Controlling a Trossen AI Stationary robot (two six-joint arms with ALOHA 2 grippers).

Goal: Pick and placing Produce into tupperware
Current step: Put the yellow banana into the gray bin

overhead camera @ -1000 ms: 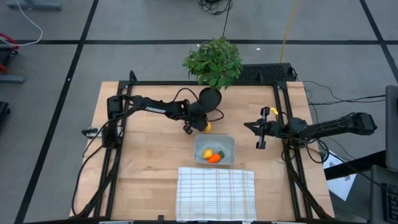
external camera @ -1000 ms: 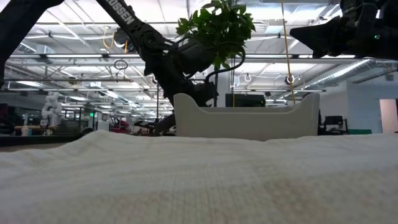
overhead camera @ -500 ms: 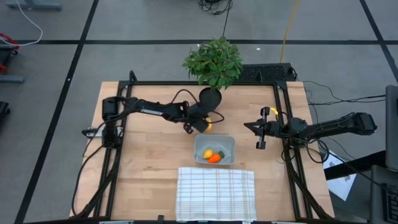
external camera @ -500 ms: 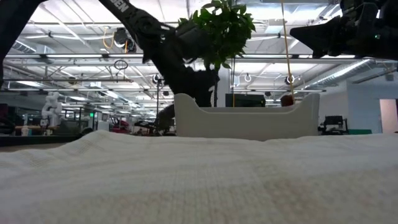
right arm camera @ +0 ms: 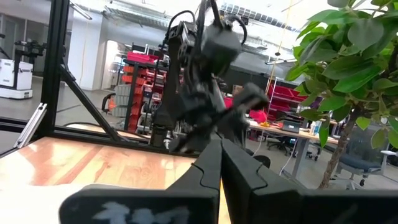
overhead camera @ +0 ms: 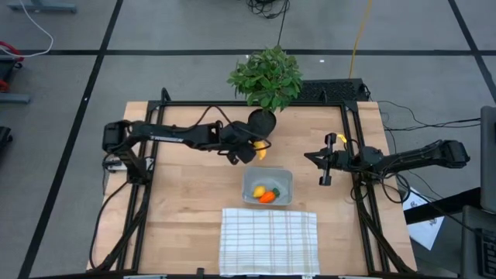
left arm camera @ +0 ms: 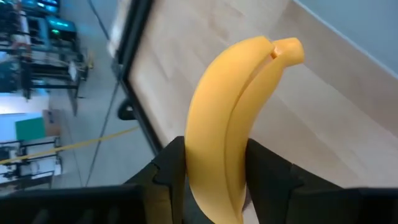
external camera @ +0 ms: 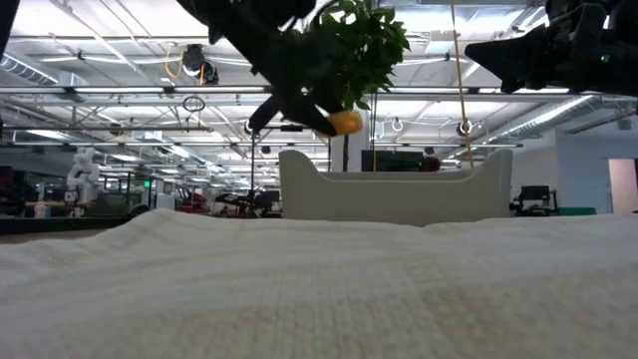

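— Holding what, left gripper [overhead camera: 258, 152]?
— Pinching the banana [left arm camera: 233, 124] between both fingers [left arm camera: 171, 168], clear of the table [overhead camera: 186, 201], just above centre of the high view, beside the potted plant [overhead camera: 266, 77].
— And the tupperware [overhead camera: 267, 187]?
— Sitting just below centre, close to the checked cloth [overhead camera: 269, 241]; lemon [overhead camera: 260, 191] and carrot [overhead camera: 268, 197] lying inside.
— Right gripper [overhead camera: 323, 168]?
— Pressed together on nothing, hovering at centre right, well apart from the container.
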